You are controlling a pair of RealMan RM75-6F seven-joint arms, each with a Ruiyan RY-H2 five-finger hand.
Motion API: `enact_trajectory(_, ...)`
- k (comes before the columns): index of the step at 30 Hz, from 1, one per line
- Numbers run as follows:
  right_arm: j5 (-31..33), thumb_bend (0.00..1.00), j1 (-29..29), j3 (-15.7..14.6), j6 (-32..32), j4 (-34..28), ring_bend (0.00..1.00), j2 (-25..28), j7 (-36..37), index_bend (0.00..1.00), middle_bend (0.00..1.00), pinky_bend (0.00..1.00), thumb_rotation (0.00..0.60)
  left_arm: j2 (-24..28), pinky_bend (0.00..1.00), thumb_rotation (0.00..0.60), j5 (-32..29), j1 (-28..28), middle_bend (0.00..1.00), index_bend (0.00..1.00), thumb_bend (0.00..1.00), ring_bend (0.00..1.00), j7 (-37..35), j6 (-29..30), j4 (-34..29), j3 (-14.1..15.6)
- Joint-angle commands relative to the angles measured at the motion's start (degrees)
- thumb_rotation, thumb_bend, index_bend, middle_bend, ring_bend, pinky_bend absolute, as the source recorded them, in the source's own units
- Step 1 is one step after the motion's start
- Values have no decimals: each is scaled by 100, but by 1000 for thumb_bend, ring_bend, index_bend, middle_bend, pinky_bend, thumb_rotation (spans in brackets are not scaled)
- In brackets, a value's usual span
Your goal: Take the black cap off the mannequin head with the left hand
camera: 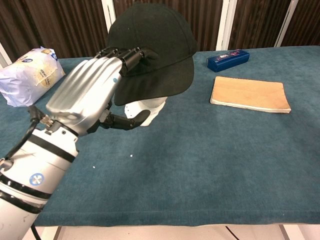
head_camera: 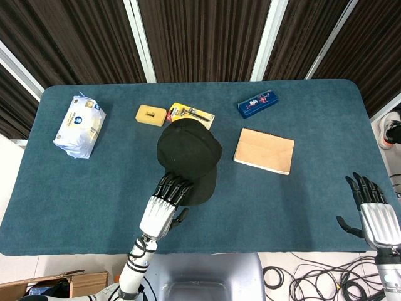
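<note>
The black cap [head_camera: 188, 150] [camera: 155, 40] sits on the white mannequin head [camera: 145, 107] near the table's middle, with its brim pointing toward me. My left hand [head_camera: 164, 207] [camera: 90, 95] is at the brim: its fingers [camera: 125, 54] lie on top of the brim's left side, and the thumb [camera: 125, 120] reaches underneath, apart from the brim, close to the mannequin's chin. Nothing is pinched. My right hand [head_camera: 373, 210] hovers with its fingers spread at the table's near right edge, far from the cap, and shows only in the head view.
A white packet [head_camera: 79, 125] [camera: 27, 75] lies at the far left. A yellow block [head_camera: 151, 115] and a yellow-black package [head_camera: 191, 114] sit behind the cap. A blue box [head_camera: 257, 103] [camera: 228, 60] and a tan flat board [head_camera: 264, 150] [camera: 250, 94] lie to the right.
</note>
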Motion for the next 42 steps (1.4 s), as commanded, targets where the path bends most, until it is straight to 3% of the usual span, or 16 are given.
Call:
enact_trajectory(1, -10, 180, 3, -6, -4, -9, 0, -3, -12, 0, 0, 103, 600, -44, 120, 600, -8, -43, 276, 237, 281, 184, 51, -25, 15, 7)
enact_trajectory(7, -17, 180, -11, -16, 3, -18, 0, 22, 20, 0, 0, 104, 600, -256, 135, 600, 40, -218, 325, 254, 295, 238, 120, 2, 276, -85)
enact_trajectory(19, -127, 180, 21, -74, -71, -34, 0, 105, 180, 0, 0, 116, 600, -886, 172, 600, 436, -688, 451, 330, 308, 374, 653, 588, 1854, -365)
enact_trajectory(34, -135, 180, 42, -102, -133, -47, 0, 114, 138, 0, 0, 146, 600, -872, 298, 600, 454, -863, 597, 451, 542, 516, 872, 957, 2236, -403)
enact_trajectory(42, -134, 179, 54, -108, -156, -58, 0, 116, 140, 0, 0, 162, 600, -621, 367, 600, 660, -1070, 701, 589, 578, 612, 1034, 1164, 2280, -369)
